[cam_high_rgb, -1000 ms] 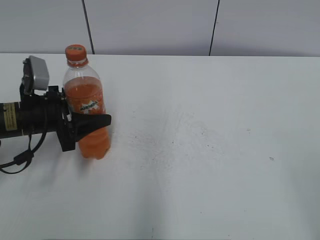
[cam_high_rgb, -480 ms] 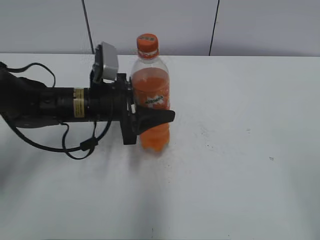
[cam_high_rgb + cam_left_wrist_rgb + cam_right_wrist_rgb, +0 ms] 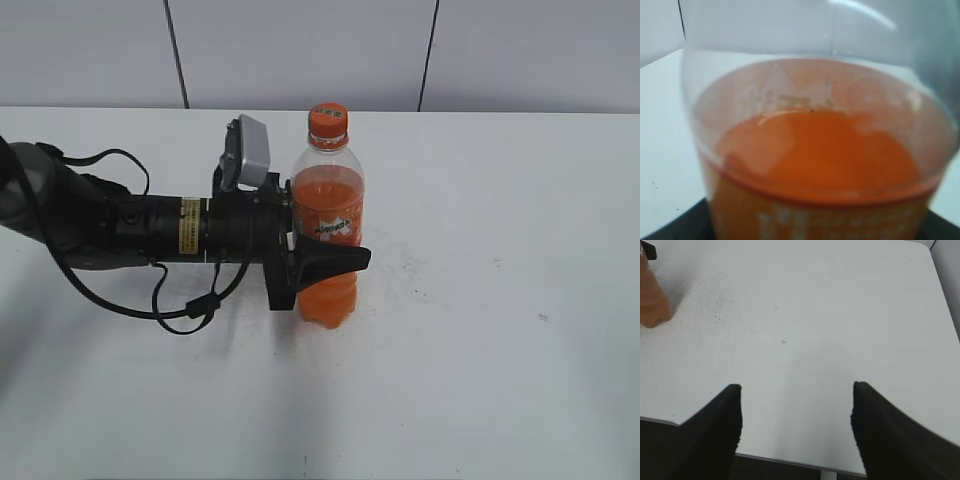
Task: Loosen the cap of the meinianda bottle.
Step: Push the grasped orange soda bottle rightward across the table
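Bottle base: the meinianda bottle [image 3: 328, 235] stands on the white desk [image 3: 480, 330], near the middle in the exterior view, with its lobed orange foot on the desk surface.
Left hand: the left hand [image 3: 335, 255] reaches in level from the left and is clenched round the lower half of the bottle; one black finger [image 3: 330, 260] crosses the front of the bottle just below the logo.
Left arm: a dark horizontal arm with a yellow sticker and loose black cables, carrying a grey camera block [image 3: 246, 151] just beside the bottle's shoulder.
Long axis: vertical; the bottle is upright, or very nearly so, with its neck pointing up.
Label: the orange label with the white logo faces the exterior camera.
Cap: the cap [image 3: 328, 119] sits on the neck at the top, above the orange neck ring, with nothing touching it.
Left wrist view: only this view shows the bottle [image 3: 815, 150] from very close, with the clear shoulder, the drink's surface and the back of the label's print; the cap is out of the frame.
Right hand: the right hand [image 3: 796, 412] shows only in the right wrist view, its two black fingers spread wide with nothing between them, above bare desk [image 3: 805, 315].
Far corner, right wrist view: the bottle's orange foot [image 3: 652, 302] shows at the upper left, well apart from the right hand.
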Tool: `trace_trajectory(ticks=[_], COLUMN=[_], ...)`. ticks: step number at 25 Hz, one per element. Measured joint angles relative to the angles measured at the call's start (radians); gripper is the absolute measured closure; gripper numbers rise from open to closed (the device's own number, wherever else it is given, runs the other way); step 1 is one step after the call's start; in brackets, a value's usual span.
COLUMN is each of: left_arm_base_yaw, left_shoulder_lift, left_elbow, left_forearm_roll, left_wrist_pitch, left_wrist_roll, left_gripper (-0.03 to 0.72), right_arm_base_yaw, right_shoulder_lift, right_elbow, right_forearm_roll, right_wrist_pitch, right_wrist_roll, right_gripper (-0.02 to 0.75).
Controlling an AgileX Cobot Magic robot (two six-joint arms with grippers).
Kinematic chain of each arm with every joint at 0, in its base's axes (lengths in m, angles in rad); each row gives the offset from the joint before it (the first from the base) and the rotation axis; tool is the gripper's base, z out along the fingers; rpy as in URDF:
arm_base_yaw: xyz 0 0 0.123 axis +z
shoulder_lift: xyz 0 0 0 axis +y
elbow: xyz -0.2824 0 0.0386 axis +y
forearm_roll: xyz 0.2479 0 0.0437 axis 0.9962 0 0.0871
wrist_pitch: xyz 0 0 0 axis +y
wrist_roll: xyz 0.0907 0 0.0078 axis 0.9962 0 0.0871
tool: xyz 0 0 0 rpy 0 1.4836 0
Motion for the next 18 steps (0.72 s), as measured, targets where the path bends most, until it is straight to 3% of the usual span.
trace_trajectory(ticks=[18], left_arm_base_yaw=[0.000], left_shoulder_lift=[0.000], left_elbow=[-0.007], left_forearm_roll=[0.043], left_wrist_pitch=[0.001], left_wrist_roll=[0.000], left_gripper=[0.266], right_arm_base_yaw=[0.000], right_shoulder_lift=[0.000], right_elbow=[0.000], right_forearm_roll=[0.000], right_wrist_pitch=[0.000], right_wrist_roll=[0.000], right_gripper=[0.222])
